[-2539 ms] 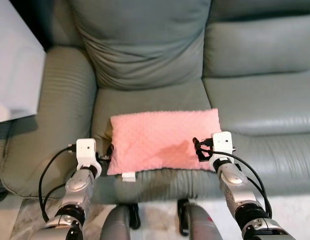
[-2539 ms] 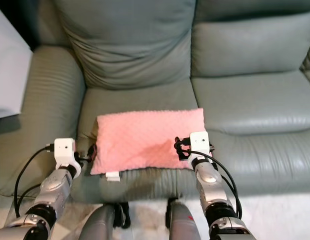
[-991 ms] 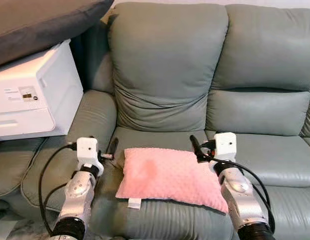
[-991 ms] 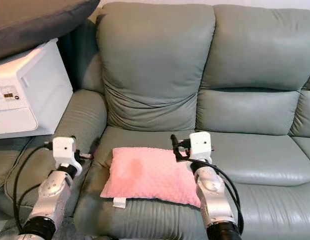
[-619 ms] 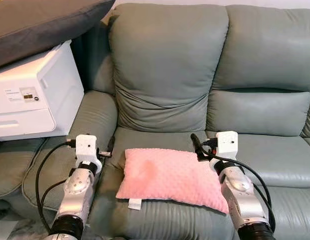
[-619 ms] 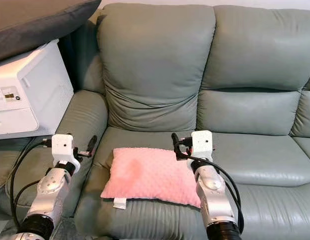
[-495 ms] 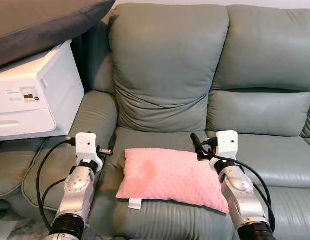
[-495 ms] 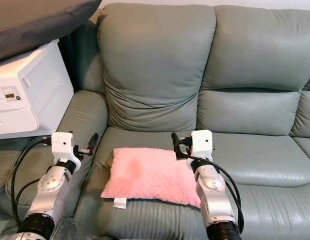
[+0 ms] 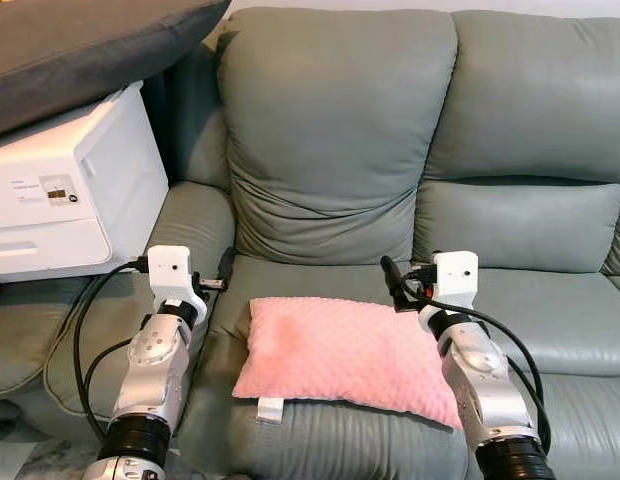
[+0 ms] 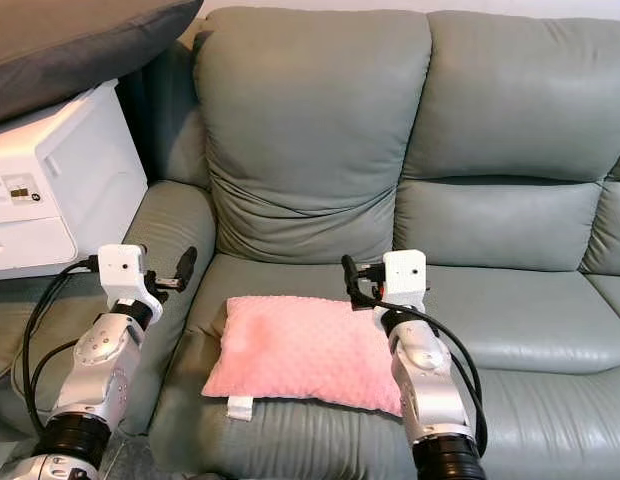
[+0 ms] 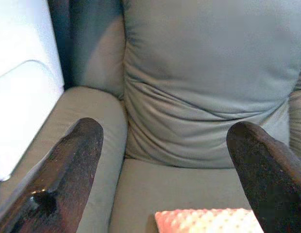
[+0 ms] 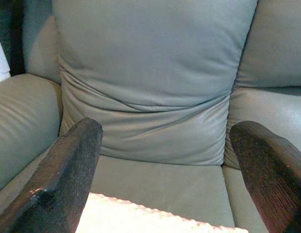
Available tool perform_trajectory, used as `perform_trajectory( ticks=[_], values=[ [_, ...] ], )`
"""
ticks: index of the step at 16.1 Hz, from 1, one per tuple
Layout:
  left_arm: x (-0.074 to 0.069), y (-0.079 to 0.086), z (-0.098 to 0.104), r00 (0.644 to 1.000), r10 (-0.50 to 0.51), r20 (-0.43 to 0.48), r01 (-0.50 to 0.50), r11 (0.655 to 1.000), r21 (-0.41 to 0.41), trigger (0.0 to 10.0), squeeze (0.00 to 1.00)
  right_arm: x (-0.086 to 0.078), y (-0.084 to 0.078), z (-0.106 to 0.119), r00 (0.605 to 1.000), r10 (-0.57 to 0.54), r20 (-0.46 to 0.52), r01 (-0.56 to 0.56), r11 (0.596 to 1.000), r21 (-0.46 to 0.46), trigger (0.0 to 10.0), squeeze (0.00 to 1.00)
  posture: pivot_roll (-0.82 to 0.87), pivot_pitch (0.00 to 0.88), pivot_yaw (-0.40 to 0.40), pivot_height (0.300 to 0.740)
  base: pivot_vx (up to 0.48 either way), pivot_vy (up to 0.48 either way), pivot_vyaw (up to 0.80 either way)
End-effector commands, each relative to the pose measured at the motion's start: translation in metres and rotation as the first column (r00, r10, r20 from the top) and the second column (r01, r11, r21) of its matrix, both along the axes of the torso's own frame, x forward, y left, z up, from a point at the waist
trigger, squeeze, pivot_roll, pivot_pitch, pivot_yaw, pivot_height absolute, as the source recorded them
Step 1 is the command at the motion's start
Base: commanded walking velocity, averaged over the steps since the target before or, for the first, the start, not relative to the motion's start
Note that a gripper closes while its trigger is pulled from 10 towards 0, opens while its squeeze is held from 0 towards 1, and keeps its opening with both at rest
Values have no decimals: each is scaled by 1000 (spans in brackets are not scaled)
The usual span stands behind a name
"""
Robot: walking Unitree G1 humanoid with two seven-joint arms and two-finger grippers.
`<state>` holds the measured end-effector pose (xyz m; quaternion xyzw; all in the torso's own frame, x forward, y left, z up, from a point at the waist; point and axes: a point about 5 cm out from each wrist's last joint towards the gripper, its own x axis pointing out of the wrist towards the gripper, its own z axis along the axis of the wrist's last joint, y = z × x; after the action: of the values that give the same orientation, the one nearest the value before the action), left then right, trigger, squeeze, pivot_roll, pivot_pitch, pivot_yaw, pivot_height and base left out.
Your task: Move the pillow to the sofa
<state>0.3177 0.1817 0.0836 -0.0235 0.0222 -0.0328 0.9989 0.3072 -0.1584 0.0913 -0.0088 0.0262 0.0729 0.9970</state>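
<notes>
A pink dimpled pillow lies flat on the left seat of the grey-green leather sofa, its white tag hanging over the front edge. My left gripper hovers open just past the pillow's left end, near the armrest. My right gripper is open above the pillow's far right corner. Both wrist views look between widely spread black fingers at the sofa's back cushion. A strip of the pillow lies below them. Nothing is held.
A white box-shaped appliance stands beside the sofa's left armrest, with a dark grey cushion on top of it. The sofa's right seat lies bare. Black cables loop from both wrists.
The view has lifted from looking down on the seat to facing the sofa. Both grippers have risen well off the pillow's ends; the pillow stays on the seat.
</notes>
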Motion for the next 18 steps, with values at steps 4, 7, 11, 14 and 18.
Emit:
perform_trajectory(
  ticks=[4,7,11,14,18],
  values=[
    [0,-1,12,1000,-19,21,18,1000,15,10000,0,-2,7,3,1000,25,9,-25,1000,5,10000,0,-26,0,31,740,0,0,553],
    [5,-7,18,1000,-15,26,16,1000,-7,10000,0,3,13,4,999,32,5,-32,999,13,10000,0,-31,0,27,740,0,0,800],
    [3,-16,21,1000,-9,20,10,1000,-29,10000,0,-1,11,3,1000,26,-1,-26,999,18,10000,0,-46,0,33,740,0,0,800],
    [-1,-27,18,999,-45,6,46,998,-33,10000,0,-5,9,2,999,34,-7,-34,999,7,10000,0,-56,0,34,740,0,0,800],
    [0,-32,23,998,-63,15,63,997,-37,10000,0,-1,10,6,999,32,-5,-32,999,12,10000,0,-51,0,34,740,0,0,800]
  ],
)
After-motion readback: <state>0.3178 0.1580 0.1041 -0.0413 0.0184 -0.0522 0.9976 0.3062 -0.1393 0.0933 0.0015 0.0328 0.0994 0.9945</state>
